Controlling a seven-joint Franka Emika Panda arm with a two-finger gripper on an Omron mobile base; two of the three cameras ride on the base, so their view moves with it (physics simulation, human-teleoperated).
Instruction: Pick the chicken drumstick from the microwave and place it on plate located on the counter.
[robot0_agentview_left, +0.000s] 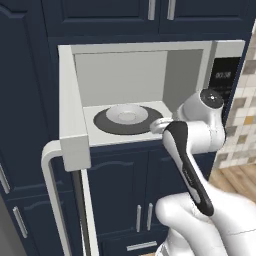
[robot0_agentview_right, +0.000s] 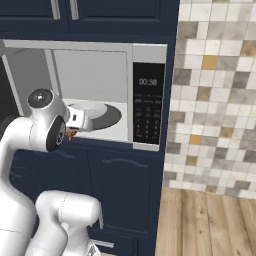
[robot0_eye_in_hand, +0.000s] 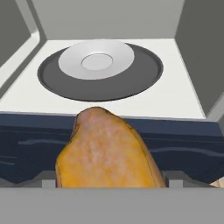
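**Drumstick out of the microwave, held at the hand**

The drumstick (robot0_eye_in_hand: 109, 151) sat close against the hand camera, its fat golden-orange end filling the lower middle of the hand view, just outside the front lip of the microwave (robot0_agentview_left: 70, 100). In the right base view a small orange patch (robot0_agentview_right: 70, 133) showed under the wrist. The fingers themselves were partly hidden behind the meat, so their closure could not be read directly; judging from the way the drumstick hung clear of any surface, they were clamped on it.

As a load it looked light and fairly stiff, with a rounded, glossy skin that could slip or swivel in a narrow pinch. The thick meaty part gave the surest hold; the thin bone end would likely pivot. Slow wrist turns seemed wise on the way to the plate.

Behind it, inside the cavity, a small white plate (robot0_eye_in_hand: 96, 59) rested on the dark turntable (robot0_eye_in_hand: 100, 74), well apart from the drumstick. The door (robot0_agentview_left: 75, 150) stood swung open to the left. Navy cabinets (robot0_agentview_right: 120, 180) lay below and a tiled wall (robot0_agentview_right: 215, 100) to the right.
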